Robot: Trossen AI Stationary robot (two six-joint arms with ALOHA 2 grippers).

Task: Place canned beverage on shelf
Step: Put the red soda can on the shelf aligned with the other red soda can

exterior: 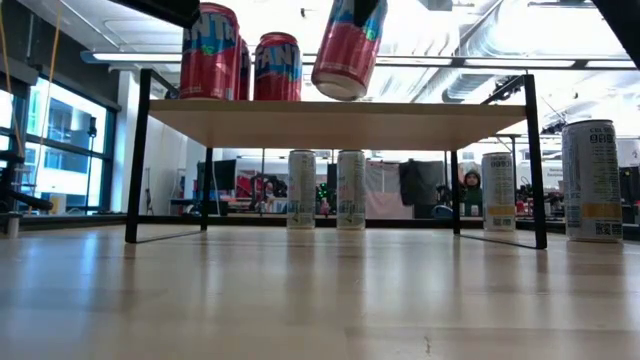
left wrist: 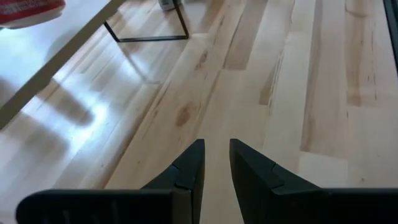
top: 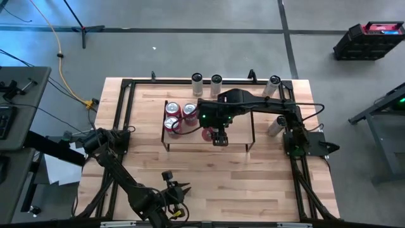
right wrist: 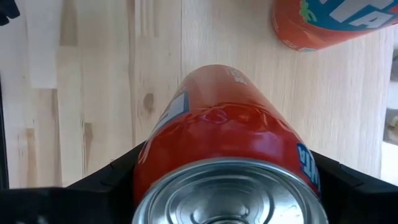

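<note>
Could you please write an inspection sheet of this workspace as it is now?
Surface: light-wood table, bare near the left arm.
Job's things: shelf holds three upright red cans; a fourth red can hangs tilted just above the board, not touching it.
Clutter: four slim white cans stand on the table behind and beside the shelf.
Hands: right hand shut on the fourth red can over the shelf; left hand waits near the table's front edge, fingers nearly together, holding nothing.
Cables: yellow cable on the floor, left of the table.
Surroundings: black case on the floor; a person far behind.

Overhead, table-level, two wrist cameras
</note>
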